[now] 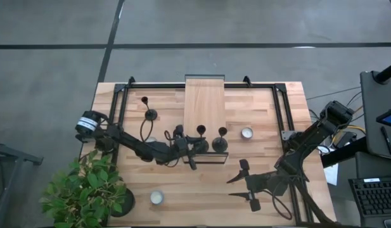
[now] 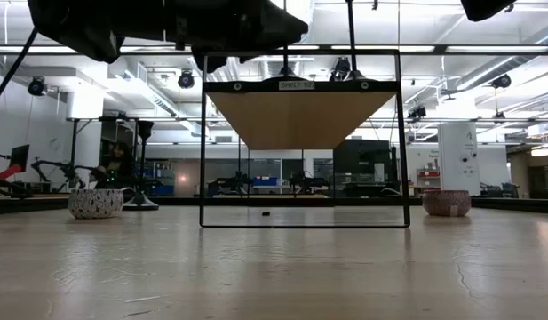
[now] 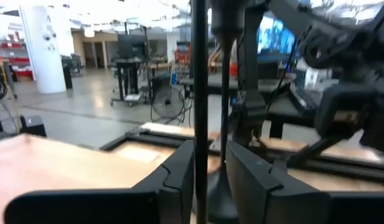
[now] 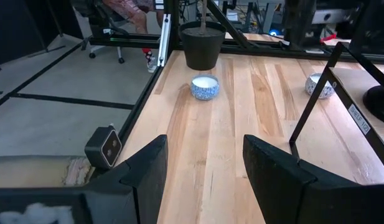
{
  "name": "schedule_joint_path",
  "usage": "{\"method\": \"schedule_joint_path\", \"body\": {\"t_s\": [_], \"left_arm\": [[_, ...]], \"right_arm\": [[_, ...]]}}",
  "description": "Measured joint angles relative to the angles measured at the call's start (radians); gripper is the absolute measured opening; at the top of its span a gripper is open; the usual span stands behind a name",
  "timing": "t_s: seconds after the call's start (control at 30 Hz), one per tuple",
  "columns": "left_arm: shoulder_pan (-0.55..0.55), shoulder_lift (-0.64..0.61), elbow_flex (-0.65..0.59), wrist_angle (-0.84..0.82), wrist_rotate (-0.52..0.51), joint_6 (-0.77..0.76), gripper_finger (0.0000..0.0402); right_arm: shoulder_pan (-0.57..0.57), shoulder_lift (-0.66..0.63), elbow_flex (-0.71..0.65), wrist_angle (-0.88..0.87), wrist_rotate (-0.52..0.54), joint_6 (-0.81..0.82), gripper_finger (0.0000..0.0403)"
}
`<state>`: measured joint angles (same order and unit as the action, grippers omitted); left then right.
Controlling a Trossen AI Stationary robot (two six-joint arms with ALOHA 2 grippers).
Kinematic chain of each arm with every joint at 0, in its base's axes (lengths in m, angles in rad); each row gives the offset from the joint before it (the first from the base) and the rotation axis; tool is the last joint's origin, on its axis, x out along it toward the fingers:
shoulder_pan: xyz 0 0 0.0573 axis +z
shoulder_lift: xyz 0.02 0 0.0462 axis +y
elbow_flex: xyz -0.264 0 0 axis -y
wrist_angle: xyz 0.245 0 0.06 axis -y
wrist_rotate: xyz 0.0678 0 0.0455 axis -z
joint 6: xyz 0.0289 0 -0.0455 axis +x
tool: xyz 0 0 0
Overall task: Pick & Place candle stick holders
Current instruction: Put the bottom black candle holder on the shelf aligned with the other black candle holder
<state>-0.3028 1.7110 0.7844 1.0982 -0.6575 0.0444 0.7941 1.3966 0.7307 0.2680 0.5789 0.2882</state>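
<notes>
High view is showing the left claw [image 1: 189, 147] reaching across the wooden surface [image 1: 265, 114] to the raised wooden shelf [image 1: 205, 104] at its middle, where two candle stick holders [image 1: 200, 132] are standing side by side near the shelf's front edge; a third holder [image 1: 145, 101] is standing well apart on the bare wood toward the left rail. In the left wrist view, that claw's fingers [image 3: 179, 174] are sitting narrow around a thin black stem [image 3: 200, 93]; contact on both sides is hard to confirm, so I cannot tell whether the grip is made. The right claw [image 1: 246, 183] is waiting spread wide over the surface's right side, holding nothing.

Judging the step as gripping a holder, it would go best with the stem kept centred between the fingers and upright, squeezing low near the disc base so the piece is not tipping, and lifting straight up clear of the neighbouring holder [image 1: 222, 133].

Counting: three candle stick holders, three small candle bowls [image 1: 246, 133] [image 1: 156, 197] [image 1: 152, 140], one potted plant [image 1: 87, 190], one shelf.
</notes>
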Motion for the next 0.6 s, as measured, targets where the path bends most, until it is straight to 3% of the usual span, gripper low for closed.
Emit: {"method": "schedule_joint_path", "body": {"t_s": [0.6], "left_arm": [[-0.077, -0.285, -0.002, -0.565, -0.009, -0.118, 0.0104]], "right_arm": [[0.0, 0.0, 0.0, 0.0, 0.0, -0.001, 0.0203]]}}
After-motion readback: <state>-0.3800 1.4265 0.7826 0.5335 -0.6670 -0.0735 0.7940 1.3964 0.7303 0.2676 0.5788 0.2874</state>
